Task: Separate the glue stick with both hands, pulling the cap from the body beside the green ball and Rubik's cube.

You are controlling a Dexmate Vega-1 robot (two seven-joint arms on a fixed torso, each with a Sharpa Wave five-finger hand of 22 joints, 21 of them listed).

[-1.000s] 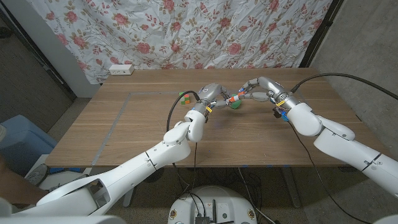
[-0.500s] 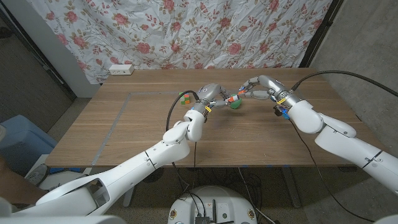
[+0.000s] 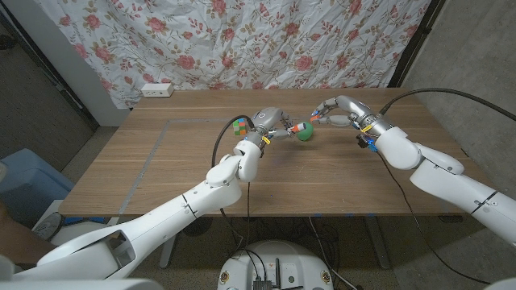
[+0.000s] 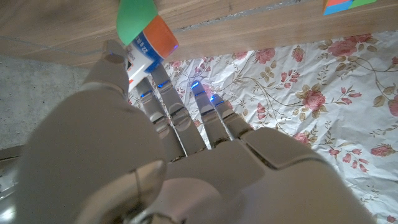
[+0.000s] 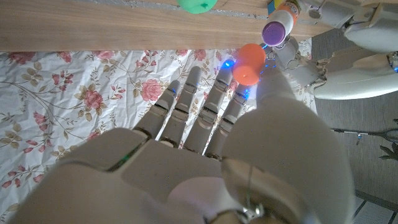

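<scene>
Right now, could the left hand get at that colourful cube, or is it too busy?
Probably not yet: the left hand holds the glue stick body. The Rubik's cube sits close beside it with nothing between, so once freed it looks reachable.

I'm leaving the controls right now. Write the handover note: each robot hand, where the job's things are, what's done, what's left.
Left robot hand: holds the glue stick body over the table, purple glue tip exposed.
Right robot hand: pinches the orange cap, clear of the body.
Green ball sits on the table just beside the body; Rubik's cube sits on the other side of the left robot hand.
Done: cap is off the body.
Left: probably only setting both pieces down.
</scene>
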